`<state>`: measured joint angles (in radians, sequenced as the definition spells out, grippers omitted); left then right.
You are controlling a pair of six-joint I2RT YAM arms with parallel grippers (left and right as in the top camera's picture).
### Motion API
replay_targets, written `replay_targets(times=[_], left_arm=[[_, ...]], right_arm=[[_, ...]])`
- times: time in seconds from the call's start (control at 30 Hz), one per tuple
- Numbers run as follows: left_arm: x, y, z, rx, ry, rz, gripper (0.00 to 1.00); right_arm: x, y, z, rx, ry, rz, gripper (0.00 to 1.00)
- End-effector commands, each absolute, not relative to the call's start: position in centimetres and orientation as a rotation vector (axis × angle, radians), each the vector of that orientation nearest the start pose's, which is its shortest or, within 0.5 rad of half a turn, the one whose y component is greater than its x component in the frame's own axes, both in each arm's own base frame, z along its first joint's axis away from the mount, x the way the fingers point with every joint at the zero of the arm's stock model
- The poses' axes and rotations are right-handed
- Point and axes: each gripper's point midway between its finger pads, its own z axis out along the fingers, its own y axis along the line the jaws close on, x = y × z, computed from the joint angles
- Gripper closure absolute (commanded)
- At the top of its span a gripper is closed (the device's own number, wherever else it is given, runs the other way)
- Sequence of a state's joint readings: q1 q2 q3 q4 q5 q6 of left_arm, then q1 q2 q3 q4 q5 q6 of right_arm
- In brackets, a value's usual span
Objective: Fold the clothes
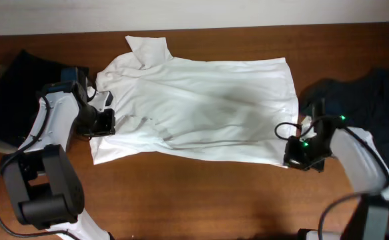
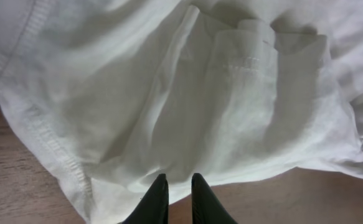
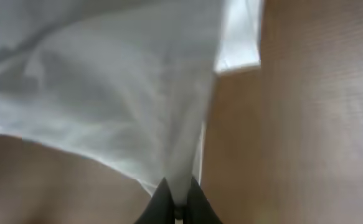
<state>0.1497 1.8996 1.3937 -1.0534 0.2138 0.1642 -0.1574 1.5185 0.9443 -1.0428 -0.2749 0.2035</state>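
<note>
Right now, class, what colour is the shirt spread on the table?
The shirt is plain white, clearest in the overhead view.

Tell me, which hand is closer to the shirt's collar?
Left. The left hand sits at the edge of the white shirt, a little below its collar; the right hand grips the hem corner at the opposite end.

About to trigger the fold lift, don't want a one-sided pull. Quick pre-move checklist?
1. Grip of right hand on white shirt: ok, shut on a pinched fold.
2. Grip of left hand: cannot tell, tips nearly together at the shirt's edge.
3. Shirt lying flat: not ok, folds bunched near the left hand.
4. Both dark garments off the shirt: ok, one at each table end.
5. Bare wooden table in front of the shirt: ok.
</note>
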Motion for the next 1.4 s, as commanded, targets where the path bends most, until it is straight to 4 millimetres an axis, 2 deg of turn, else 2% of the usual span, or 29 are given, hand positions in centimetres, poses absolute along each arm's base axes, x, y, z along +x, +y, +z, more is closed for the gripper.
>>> replay_targets(times=[0.0,0.13,0.23,0.3,0.33,0.4,0.43,0.5,0.6,0.63,0.7,0.73,0.8,0.83,0.93,1.03,1.1,1.2,1.3,1.37], left_arm=[[35.8,1.4,6.6,0.057,3.044,-0.335,0.86],[35.6,1.2,6.7,0.056,3.048,-0.357,0.81],[35.2,-0.9,6.6,0.119,3.043,-0.458,0.68],[35.1,-1.9,6.2,0.185,3.044,-0.461,0.61],[35.2,-3.3,5.7,0.265,3.031,-0.467,0.54],[35.6,-4.4,4.7,0.350,3.014,-0.421,0.46],[35.7,-3.9,3.3,0.389,3.032,-0.278,0.46],[35.5,-2.7,2.1,0.379,3.070,-0.150,0.45],[36.6,-3.1,1.1,0.356,3.046,-0.199,0.46],[36.8,-3.5,0.9,0.362,3.033,-0.235,0.47],[37.1,-4.8,1.0,0.392,2.999,-0.339,0.75],[37.2,-4.9,1.0,0.393,2.997,-0.339,0.87],[37.4,-4.8,1.3,0.390,2.992,-0.337,0.99],[37.5,-4.8,2.0,0.388,2.990,-0.337,1.00],[37.7,-3.5,5.8,0.364,2.969,-0.267,1.00],[36.7,-1.9,10.4,0.321,2.915,-0.194,1.00],[34.9,-0.9,12.6,0.279,2.917,-0.189,1.00],[32.2,-0.4,13.7,0.222,2.980,-0.214,1.00],[30.1,-1.0,13.0,0.217,3.061,-0.279,1.00],[27.9,-2.0,12.3,0.207,3.134,-0.378,1.00]], right_arm=[[21.1,-0.5,8.1,0.763,3.119,0.259,0.96],[19.5,-0.6,7.6,0.813,3.172,0.215,0.96],[20.1,-1.3,7.5,0.823,3.142,0.163,0.96],[20.6,-1.4,7.4,0.816,3.123,0.165,0.96],[20.9,-1.4,7.4,0.812,3.111,0.167,0.96],[21.1,-1.4,7.4,0.808,3.102,0.168,0.96],[21.2,-1.4,7.4,0.807,3.100,0.168,0.96],[21.2,-1.4,7.4,0.806,3.100,0.168,0.96],[21.4,-1.5,7.4,0.803,3.091,0.169,0.96],[21.5,-1.5,7.4,0.802,3.087,0.170,0.96],[21.6,-1.5,7.4,0.801,3.084,0.170,0.96],[21.6,-1.5,7.3,0.801,3.084,0.169,0.96],[21.6,-1.5,7.4,0.800,3.083,0.168,0.96],[21.6,-1.7,7.3,0.800,3.084,0.147,0.96],[21.4,-3.1,7.2,0.812,3.077,0.026,0.96],[21.1,-3.2,7.2,0.821,3.084,0.008,0.96],[20.1,-3.0,6.8,0.841,3.130,0.000,0.96],[18.8,-2.8,5.6,0.874,3.186,-0.011,0.96],[18.0,-2.4,4.2,0.921,3.204,0.003,0.96],[17.7,-2.4,3.7,0.929,3.205,0.002,0.96]])
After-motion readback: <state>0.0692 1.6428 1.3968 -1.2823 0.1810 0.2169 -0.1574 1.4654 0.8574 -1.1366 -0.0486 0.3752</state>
